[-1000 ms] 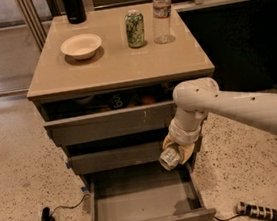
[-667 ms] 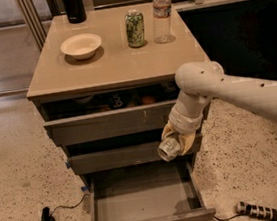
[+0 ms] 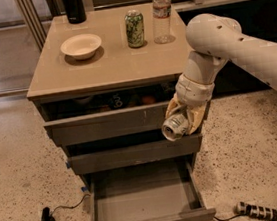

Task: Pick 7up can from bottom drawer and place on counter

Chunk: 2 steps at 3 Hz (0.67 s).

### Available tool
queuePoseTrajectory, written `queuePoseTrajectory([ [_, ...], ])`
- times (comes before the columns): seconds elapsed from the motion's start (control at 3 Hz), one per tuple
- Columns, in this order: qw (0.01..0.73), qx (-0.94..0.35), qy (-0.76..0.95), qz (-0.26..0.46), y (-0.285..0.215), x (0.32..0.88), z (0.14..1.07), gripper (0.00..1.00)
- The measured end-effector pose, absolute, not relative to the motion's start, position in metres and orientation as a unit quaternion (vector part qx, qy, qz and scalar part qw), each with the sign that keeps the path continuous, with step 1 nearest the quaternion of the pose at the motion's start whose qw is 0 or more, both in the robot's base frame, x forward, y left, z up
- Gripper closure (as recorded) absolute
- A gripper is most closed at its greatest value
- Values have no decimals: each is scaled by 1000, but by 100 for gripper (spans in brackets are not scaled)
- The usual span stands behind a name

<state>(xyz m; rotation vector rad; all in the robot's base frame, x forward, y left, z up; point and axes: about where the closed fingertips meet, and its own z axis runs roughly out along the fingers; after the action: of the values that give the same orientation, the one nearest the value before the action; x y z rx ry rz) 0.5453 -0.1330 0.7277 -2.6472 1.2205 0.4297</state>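
My gripper (image 3: 180, 122) is shut on the 7up can (image 3: 174, 126), a small silvery can held on its side with its end facing the camera. It hangs in front of the middle drawers at the cabinet's right side, below the counter (image 3: 108, 66) and above the bottom drawer (image 3: 145, 202). The bottom drawer is pulled out and its grey inside is bare. The white arm reaches in from the right.
On the counter stand a cream bowl (image 3: 81, 45), a green-patterned can (image 3: 134, 29), a clear water bottle (image 3: 161, 14) and a black bottle (image 3: 73, 5). The top drawer (image 3: 110, 123) is partly open with items inside. A power strip (image 3: 259, 211) and cables lie on the floor.
The gripper has lifted the 7up can upward from just above the bottom drawer to the height of the middle drawers. The arm has risen with it.
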Motion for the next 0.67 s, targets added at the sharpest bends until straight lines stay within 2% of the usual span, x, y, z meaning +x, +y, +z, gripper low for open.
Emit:
queuePoseTrajectory([
  [0.67, 115, -877, 439, 157, -125, 558, 747, 100],
])
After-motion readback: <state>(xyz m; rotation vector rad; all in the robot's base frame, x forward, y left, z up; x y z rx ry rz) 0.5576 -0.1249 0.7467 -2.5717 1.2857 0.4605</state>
